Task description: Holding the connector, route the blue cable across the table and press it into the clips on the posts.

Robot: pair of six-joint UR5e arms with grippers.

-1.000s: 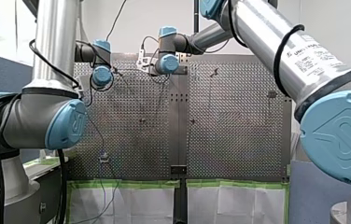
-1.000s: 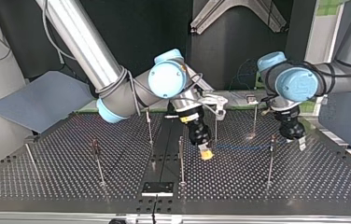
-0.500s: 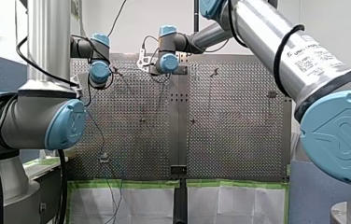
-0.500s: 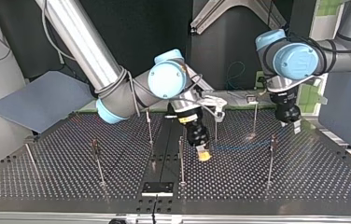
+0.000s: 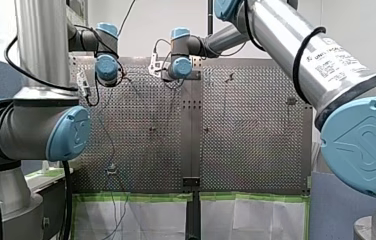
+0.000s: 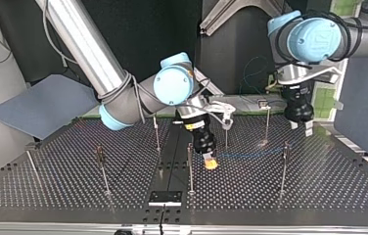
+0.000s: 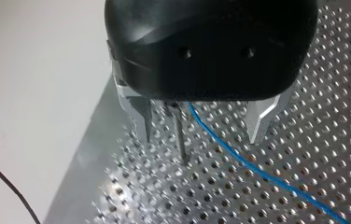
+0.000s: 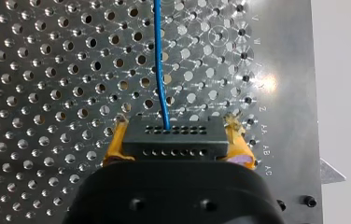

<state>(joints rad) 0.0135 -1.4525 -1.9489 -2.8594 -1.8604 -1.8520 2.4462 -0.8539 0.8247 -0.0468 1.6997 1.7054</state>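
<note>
The right wrist view alone shows my right tool (image 8: 173,123) clamped by 2 yellow pads on the black connector (image 8: 173,138). The thin blue cable (image 8: 159,60) leaves it toward 12 o'clock over the surface (image 8: 47,70). My left tool (image 7: 201,135) is spread wide and empty, with a post (image 7: 179,140) showing between its fingers (image 7: 142,116).

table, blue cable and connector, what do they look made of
The table: bare metal, likely steel or aluminium, shiny: light glints around its holes. The blue cable: smooth plastic-looking sheath, even colour. The connector: probably matte black plastic, dull, no glints.
</note>
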